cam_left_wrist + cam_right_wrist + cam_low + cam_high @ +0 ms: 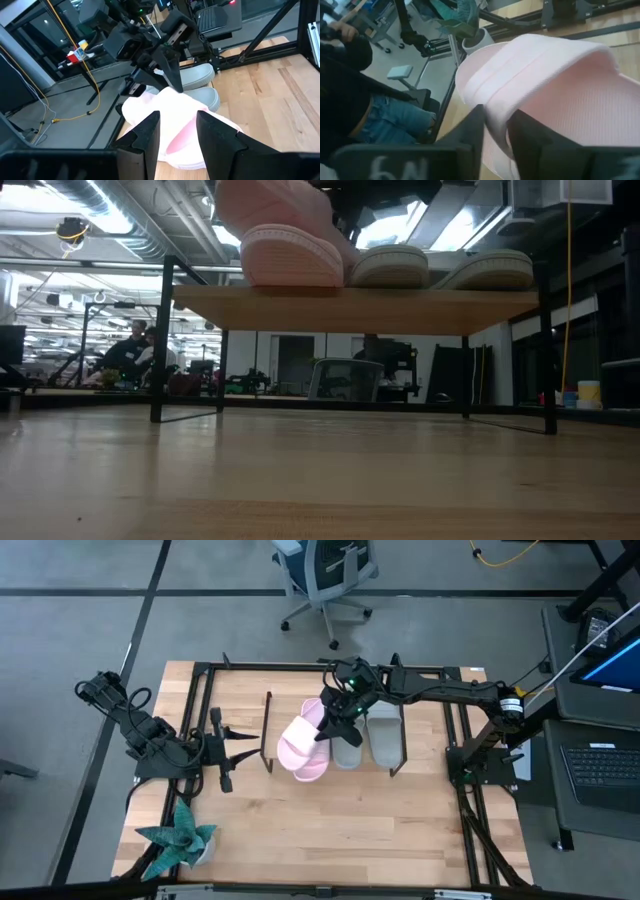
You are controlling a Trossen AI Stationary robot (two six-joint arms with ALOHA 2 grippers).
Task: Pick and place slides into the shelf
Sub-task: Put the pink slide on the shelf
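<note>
R jaws pinching pink slide strap on shelf — grey-green slides just beside; L jaws spread.

Even overhead light is washing the wooden bench in the high view, leaving only soft, short shadows beside the shelf frames. At bench level, ceiling strip lights are glaring bright behind the rack, throwing the board's underside into shade while the near boards are blurring. The right hand's own fingers are looming dark and out of focus against a pale pink slide, which is smearing softly.
</note>
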